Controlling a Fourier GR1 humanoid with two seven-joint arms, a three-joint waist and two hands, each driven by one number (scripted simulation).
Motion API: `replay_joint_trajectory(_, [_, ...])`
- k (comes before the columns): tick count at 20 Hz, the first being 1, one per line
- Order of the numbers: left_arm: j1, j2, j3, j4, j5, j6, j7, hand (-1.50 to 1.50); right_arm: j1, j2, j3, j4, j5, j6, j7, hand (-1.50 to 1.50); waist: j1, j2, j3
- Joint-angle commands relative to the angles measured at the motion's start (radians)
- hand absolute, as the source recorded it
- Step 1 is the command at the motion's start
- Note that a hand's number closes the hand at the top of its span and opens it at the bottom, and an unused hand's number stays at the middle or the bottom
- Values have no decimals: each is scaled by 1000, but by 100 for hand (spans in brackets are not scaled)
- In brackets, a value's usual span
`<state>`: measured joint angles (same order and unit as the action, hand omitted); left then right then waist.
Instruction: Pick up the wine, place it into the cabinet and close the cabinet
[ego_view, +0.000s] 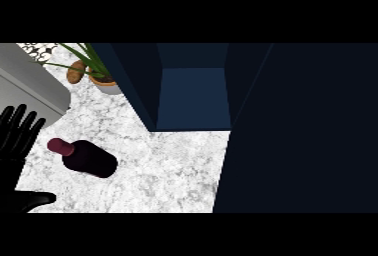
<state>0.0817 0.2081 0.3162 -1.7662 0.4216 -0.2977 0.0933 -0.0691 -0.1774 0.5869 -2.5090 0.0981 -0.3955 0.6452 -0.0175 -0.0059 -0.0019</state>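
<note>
White marbled counter (170, 170) underfoot, filling the middle of the head view. Dark blue cabinet (193, 95) at twelve o'clock, standing open, its door (303, 130) swung out and covering everything from one to five o'clock. Grey appliance (26, 85) at ten o'clock. Potted plant (100, 75) at eleven, something brown and rounded just beside it, too small to name. Wine bottle (90, 157) at eight o'clock, upright on the counter, stopper toward nine, untouched. Left hand (18, 132) at nine o'clock, fingers straight and spread, holding nothing, just beside the bottle. Right hand nowhere in sight. Probably glass: heavy for its size, stiff, smooth, likely slippery and breakable. Best taken round the broad body, below the shoulder, not the narrow neck.
</note>
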Motion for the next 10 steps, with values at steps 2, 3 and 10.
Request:
replay_joint_trajectory(2, [-40,-7,-2,120,-95,5,-94,-150,29,-63,-1,-217,112,-6,92,-150,-8,1,0])
replay_joint_trajectory(3, [22,-24,-8,109,-86,-29,-121,-150,-14,-30,26,-158,144,-25,91,-150,7,1,0])
replay_joint_trajectory(10, [5,-27,-13,301,-163,-76,-260,-150,-26,-92,-7,-189,117,-45,119,-150,-5,2,0])
